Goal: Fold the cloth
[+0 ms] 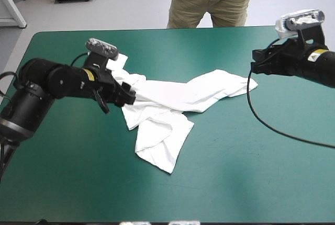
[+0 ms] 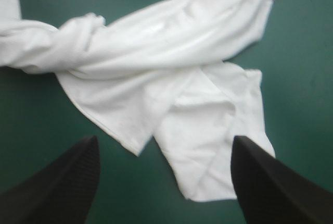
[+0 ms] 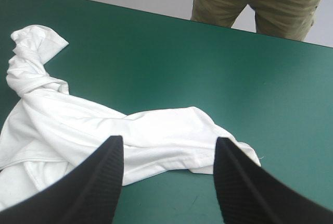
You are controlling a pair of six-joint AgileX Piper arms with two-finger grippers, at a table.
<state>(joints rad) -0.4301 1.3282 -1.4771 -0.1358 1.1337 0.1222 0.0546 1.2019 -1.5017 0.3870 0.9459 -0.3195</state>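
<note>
Fingers (image 2: 57,187) of both grippers spread, pinching nothing. Left gripper (image 2: 165,141) well above the T-shirt (image 1: 167,99), crumpled and twisted on the table (image 1: 251,162); right gripper (image 3: 168,140) apart, beyond its right end. Probably the spreading step (no fold made yet): next, pinching two corners and pulling flat. Collar and sleeves lost in the twists.

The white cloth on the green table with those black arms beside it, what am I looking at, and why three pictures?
Two robot arms stand at a teal-green table. One picture looks down from above; the other two come from a camera on each wrist, looking along that arm's two black fingers. A white T-shirt lies crumpled on the table. The left gripper is at the shirt's left part, the right gripper off its right end; both are open. Nothing is held.
</note>
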